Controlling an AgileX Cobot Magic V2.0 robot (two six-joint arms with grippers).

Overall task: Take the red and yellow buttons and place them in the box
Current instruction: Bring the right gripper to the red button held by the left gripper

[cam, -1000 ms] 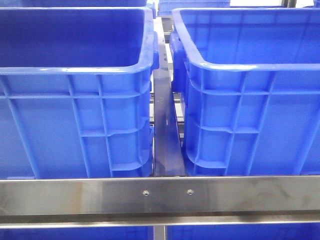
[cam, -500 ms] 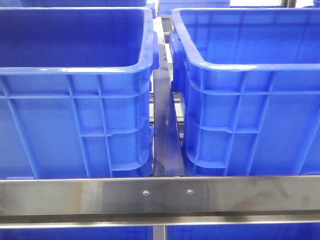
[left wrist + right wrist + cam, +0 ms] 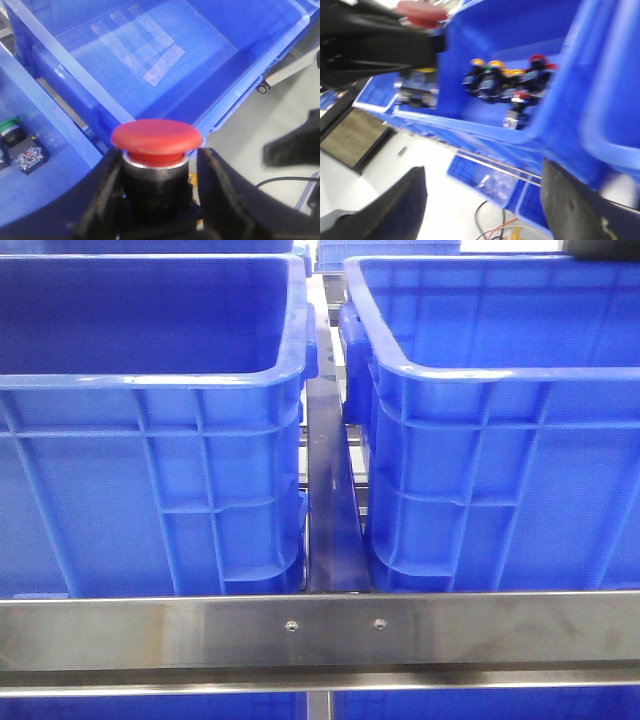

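Left gripper (image 3: 157, 200) is clamped on a red mushroom-head push button (image 3: 156, 137), held above the empty blue plastic crate (image 3: 165, 65); transport looks nearly done, so releasing over it seems next. Right gripper (image 3: 485, 200) gapes empty

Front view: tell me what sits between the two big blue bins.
Between the left blue bin and the right blue bin runs a narrow metal rail, with frame bars behind it. No buttons there; the front view shows it.
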